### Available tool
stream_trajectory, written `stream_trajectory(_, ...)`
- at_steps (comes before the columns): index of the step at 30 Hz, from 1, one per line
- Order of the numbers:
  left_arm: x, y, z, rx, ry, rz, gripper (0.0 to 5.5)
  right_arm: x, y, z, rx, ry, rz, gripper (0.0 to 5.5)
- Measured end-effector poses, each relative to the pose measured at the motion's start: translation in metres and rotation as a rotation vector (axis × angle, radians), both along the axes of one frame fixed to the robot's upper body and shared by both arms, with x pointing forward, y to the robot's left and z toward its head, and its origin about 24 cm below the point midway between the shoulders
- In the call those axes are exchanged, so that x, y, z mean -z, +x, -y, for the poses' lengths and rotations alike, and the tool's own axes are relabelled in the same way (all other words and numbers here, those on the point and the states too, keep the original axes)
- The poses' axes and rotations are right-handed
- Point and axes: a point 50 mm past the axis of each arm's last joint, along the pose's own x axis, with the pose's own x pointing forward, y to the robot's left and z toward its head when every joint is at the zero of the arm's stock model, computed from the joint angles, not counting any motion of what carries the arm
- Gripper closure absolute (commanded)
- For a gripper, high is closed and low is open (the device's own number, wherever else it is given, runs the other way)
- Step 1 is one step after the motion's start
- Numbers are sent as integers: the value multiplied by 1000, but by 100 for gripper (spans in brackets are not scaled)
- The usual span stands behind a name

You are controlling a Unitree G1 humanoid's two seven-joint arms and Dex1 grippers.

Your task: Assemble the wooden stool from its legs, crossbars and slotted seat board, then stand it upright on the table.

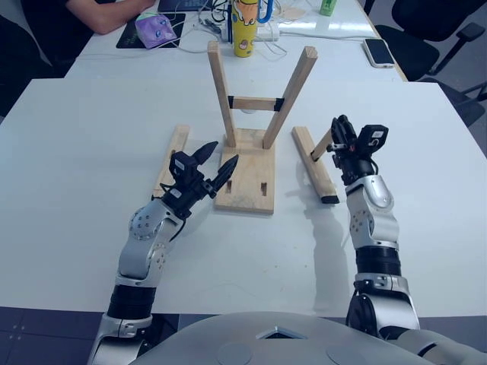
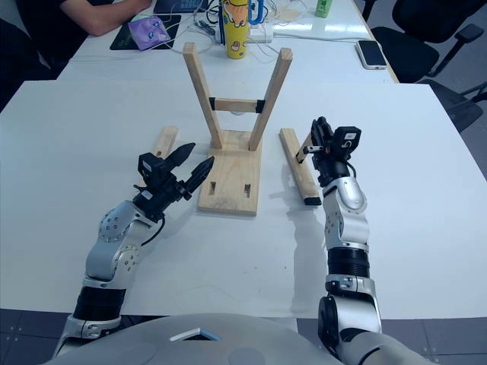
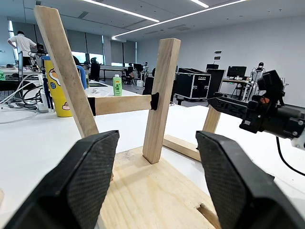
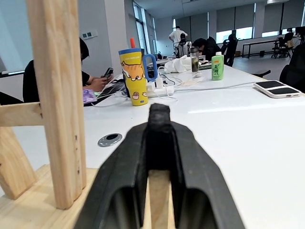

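Far left – loose leg flat on table, partly hidden behind your left gripper. That gripper: fingers spread wide, nothing between them, hovering at board's left edge. Centre – board lies flat, upright legs standing on it, splayed apart, joined by crossbar. Right: right leg lies just beside board, short bar rising off it. Your right gripper is clamped on that bar.

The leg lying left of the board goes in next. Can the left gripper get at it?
Probably yes: the left gripper is open, close beside that leg, with nothing lying between them.
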Motion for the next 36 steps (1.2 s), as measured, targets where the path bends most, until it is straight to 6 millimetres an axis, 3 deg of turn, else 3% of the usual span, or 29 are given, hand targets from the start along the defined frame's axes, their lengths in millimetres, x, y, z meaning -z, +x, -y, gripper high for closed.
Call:
stream_trajectory(14, 2, 1, -2, -7, 18, -1, 251, 2, -1, -10, -31, -109, 9, 506)
stream_trajectory(16, 3, 1, -2, -8, 19, -1, 251, 2, -1, -9, -29, -110, 11, 450)
stream_trajectory(20, 3, 1, -1, -7, 19, -1, 251, 4, -3, -7, -26, -90, -19, 407)
stream_trajectory(28, 3, 0, -1, -11, 16, 2, 251, -46, 1, -9, -43, -85, 112, 407)
stream_trajectory(33, 6, -2, -1, -35, 4, -7, 251, -108, 15, -5, -18, -93, 271, 485)
stream_trajectory(36, 8, -3, 1, -52, 18, -2, 251, -122, 27, -6, -23, -88, 285, 520)
